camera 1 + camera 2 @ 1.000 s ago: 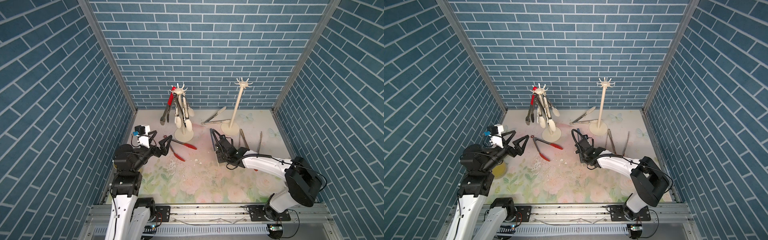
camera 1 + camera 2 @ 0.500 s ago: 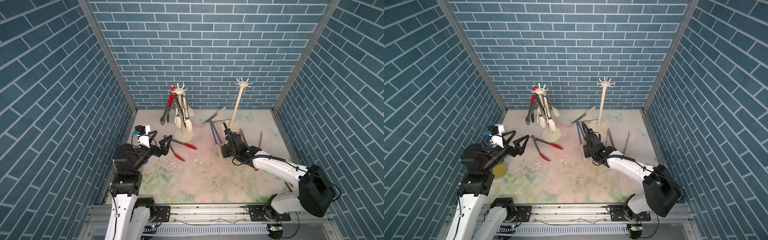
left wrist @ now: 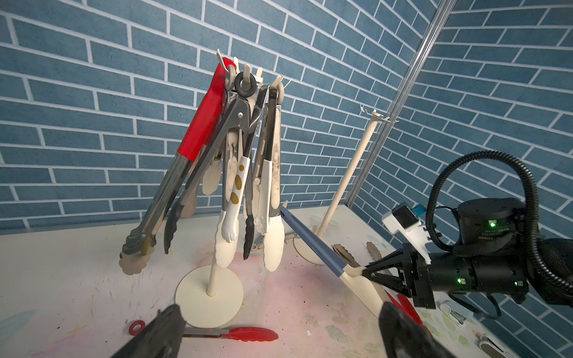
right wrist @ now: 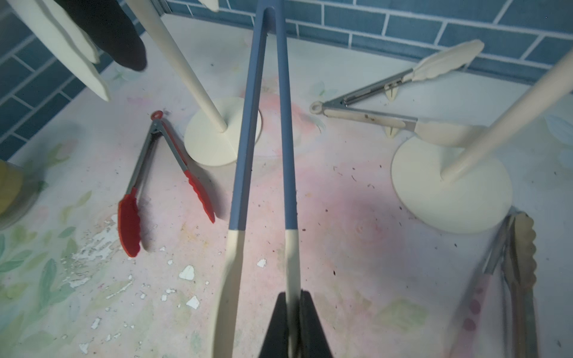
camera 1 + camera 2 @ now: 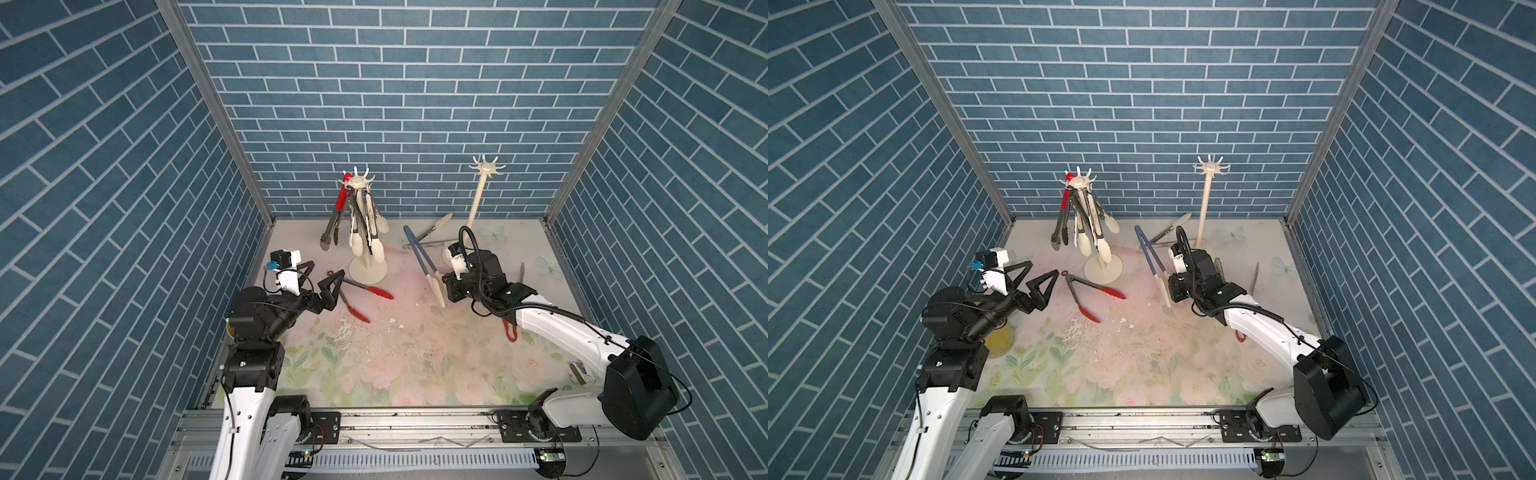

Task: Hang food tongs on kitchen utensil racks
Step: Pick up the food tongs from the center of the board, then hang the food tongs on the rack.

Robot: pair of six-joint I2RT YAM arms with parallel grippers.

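Two cream peg-topped racks stand on the floral counter. The left rack carries a crowded bunch of hanging tongs, too overlapped to count. The right gripper pinches one cream tip of the long blue-and-cream tongs, raised aslant beside the right rack. The left gripper gapes wide near one red-tipped pair lying flat.

— What sort of place is this?
— A robot lab cell dressed like a kitchen. Flat panels printed with blue brick box in a worktop with a worn floral cover, between bare aluminium corner posts.
— What says lab?
— The white-and-black left robot arm and right robot arm are bolted to a metal rail, a black corrugated cable and a circuit board exposed.
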